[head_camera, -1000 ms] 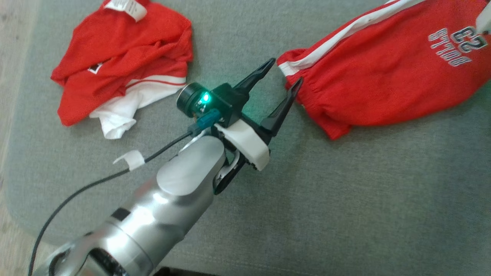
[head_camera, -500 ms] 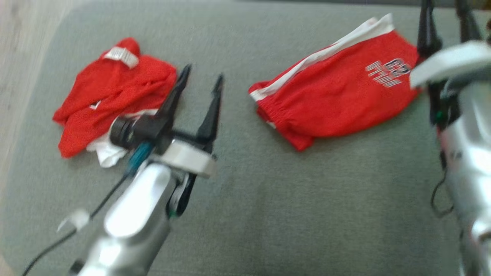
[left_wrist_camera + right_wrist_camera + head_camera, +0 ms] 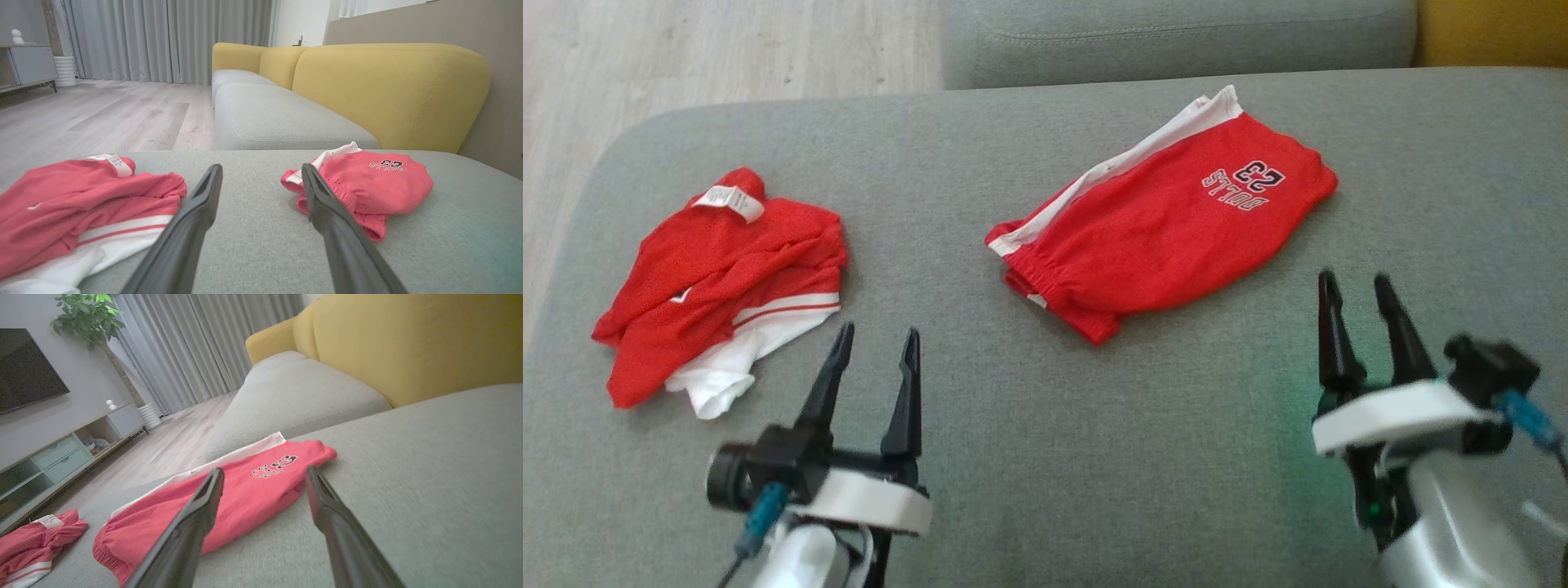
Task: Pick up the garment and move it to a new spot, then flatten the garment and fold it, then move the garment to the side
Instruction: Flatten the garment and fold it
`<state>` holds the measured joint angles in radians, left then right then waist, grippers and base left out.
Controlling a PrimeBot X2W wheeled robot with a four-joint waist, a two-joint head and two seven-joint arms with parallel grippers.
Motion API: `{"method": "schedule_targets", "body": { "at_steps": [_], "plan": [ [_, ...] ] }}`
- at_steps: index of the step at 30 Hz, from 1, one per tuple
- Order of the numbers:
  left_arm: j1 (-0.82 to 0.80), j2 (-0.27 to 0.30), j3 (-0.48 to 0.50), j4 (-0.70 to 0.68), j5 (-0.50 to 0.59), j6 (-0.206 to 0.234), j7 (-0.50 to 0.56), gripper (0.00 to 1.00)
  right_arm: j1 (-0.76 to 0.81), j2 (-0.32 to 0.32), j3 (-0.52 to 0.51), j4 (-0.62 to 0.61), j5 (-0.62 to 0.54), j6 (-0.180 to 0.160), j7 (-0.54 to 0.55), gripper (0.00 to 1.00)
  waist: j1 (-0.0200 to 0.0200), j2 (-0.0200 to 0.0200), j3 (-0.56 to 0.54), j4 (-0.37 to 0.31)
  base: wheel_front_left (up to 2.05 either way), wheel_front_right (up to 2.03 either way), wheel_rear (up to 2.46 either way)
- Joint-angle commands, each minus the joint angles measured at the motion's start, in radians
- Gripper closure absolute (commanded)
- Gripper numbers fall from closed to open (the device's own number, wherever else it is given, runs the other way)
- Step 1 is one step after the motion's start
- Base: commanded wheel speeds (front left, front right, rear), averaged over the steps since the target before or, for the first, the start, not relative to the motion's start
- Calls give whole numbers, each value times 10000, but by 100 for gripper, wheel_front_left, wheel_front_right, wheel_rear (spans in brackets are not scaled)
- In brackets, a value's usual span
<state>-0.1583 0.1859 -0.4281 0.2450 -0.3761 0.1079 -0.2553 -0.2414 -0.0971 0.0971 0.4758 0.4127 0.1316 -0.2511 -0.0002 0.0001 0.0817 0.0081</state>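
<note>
Folded red shorts (image 3: 1168, 229) with a white side stripe and a "23" print lie flat on the grey sofa seat (image 3: 1094, 457), also seen in the left wrist view (image 3: 367, 183) and the right wrist view (image 3: 229, 502). A crumpled red and white garment (image 3: 719, 278) lies at the left, its tag up (image 3: 73, 204). My left gripper (image 3: 879, 331) stands open near the front edge, between the two garments and touching neither (image 3: 260, 167). At the lower right my right gripper (image 3: 1354, 279) is open, just short of the shorts (image 3: 263, 469).
A second grey seat cushion (image 3: 1176, 33) and a yellow backrest (image 3: 388, 90) lie beyond. Wooden floor (image 3: 727, 49) is off the sofa's left edge. A TV cabinet (image 3: 49, 457) and curtains (image 3: 163, 36) stand far off.
The head camera has lifted and shifted. My left gripper has drawn back from the shorts' waistband to the near edge, and my right gripper has come back from the far side of the shorts. Both stay open.
</note>
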Motion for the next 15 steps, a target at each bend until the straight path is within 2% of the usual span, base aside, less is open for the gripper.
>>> {"method": "schedule_targets", "body": {
  "at_steps": [1, 7, 11, 15],
  "plan": [
    [-248, 9, 474, -355, 85, -50, -64, 0, -164, 93, 136, -421, -18, -9, -106, 0, 2, -1, -17, -43, 0, 0, 0],
    [17, -437, 785, -347, 516, -360, -64, 0, 174, 346, -14, -751, -34, -9, -72, 0, 2, -1, 298, 1, 0, 0, 0],
    [-315, -665, 899, -349, 783, -617, -64, 0, -353, 297, -435, -703, -393, -9, 302, 0, 2, -1, 801, 256, 0, 0, 0],
    [-656, -878, 862, -212, 1007, -889, -64, 0, -1281, 168, -1238, -319, -610, -9, 1137, 0, 2, -1, 1378, 662, 0, 0, 0]
  ]
}}
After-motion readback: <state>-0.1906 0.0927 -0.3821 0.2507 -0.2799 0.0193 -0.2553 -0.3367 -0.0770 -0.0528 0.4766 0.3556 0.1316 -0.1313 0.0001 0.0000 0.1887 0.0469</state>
